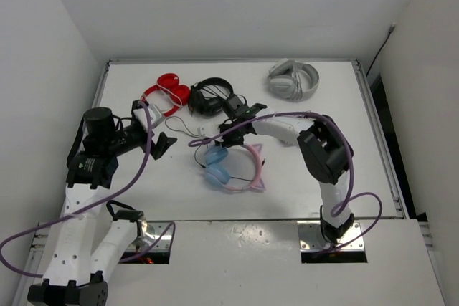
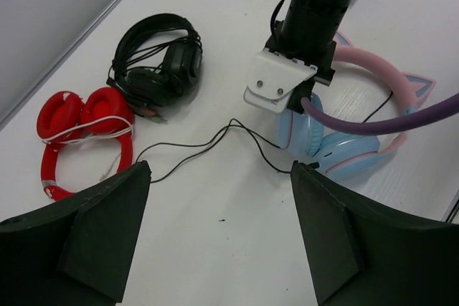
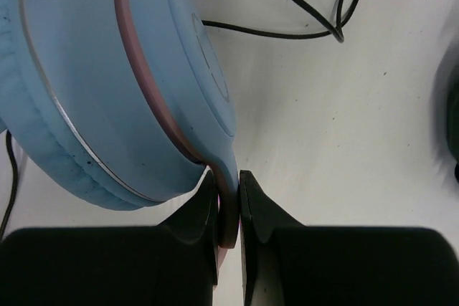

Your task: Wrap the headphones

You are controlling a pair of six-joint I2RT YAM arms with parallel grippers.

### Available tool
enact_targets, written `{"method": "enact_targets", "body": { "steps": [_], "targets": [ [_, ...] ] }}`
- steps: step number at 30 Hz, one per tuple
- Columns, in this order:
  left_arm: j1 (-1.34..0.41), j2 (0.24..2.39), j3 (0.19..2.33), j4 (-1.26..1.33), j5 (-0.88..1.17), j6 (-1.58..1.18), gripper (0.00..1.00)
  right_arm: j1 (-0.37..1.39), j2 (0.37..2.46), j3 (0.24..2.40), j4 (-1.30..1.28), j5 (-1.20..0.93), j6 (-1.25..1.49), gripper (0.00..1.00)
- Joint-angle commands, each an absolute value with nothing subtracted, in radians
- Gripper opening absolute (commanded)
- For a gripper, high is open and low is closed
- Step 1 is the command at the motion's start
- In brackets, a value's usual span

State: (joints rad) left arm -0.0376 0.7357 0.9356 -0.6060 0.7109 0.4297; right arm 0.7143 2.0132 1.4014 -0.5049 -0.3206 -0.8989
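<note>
Bare white table lies open in front of the light blue cat-ear headphones. Behind them, a thin black cable, red headphones and black headphones block passage.

The white table carries several pairs. The blue headphones lie on it, with their thin black cable trailing loose to their left. Beyond them lie a red pair to the left, a black pair straight behind and a grey pair to the right.
</note>
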Motion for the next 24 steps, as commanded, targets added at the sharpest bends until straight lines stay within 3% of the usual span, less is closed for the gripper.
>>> {"method": "enact_targets", "body": {
  "steps": [1, 3, 6, 7, 8, 14, 19, 24],
  "targets": [
    [-0.031, 0.742, 0.936, -0.535, 0.716, 0.402, 0.84, 0.710, 2.022, 1.457, -0.411, -0.382, -0.959, 0.00],
    [-0.031, 0.742, 0.927, -0.523, 0.707, 0.391, 0.84, 0.701, 2.031, 1.457, -0.393, -0.382, -0.959, 0.07],
    [-0.031, 0.752, 0.917, -0.505, 0.695, 0.382, 0.84, 0.701, 2.031, 1.480, -0.382, -0.342, -0.876, 0.51],
    [-0.031, 0.752, 0.917, -0.505, 0.681, 0.382, 0.84, 0.701, 2.031, 1.480, -0.382, -0.330, -0.846, 0.71],
    [-0.031, 0.741, 0.917, -0.494, 0.670, 0.382, 0.84, 0.701, 2.008, 1.471, -0.373, -0.318, -0.810, 0.74],
    [-0.031, 0.692, 0.873, -0.430, 0.604, 0.335, 0.84, 0.601, 1.702, 1.270, -0.232, -0.258, -0.283, 0.77],
    [-0.031, 0.672, 0.838, -0.356, 0.554, 0.287, 0.84, 0.512, 1.548, 1.123, -0.322, -0.230, 0.109, 0.69],
    [-0.031, 0.672, 0.838, -0.344, 0.531, 0.259, 0.84, 0.512, 1.496, 1.011, -0.319, -0.213, 0.310, 0.60]
  ]
}}
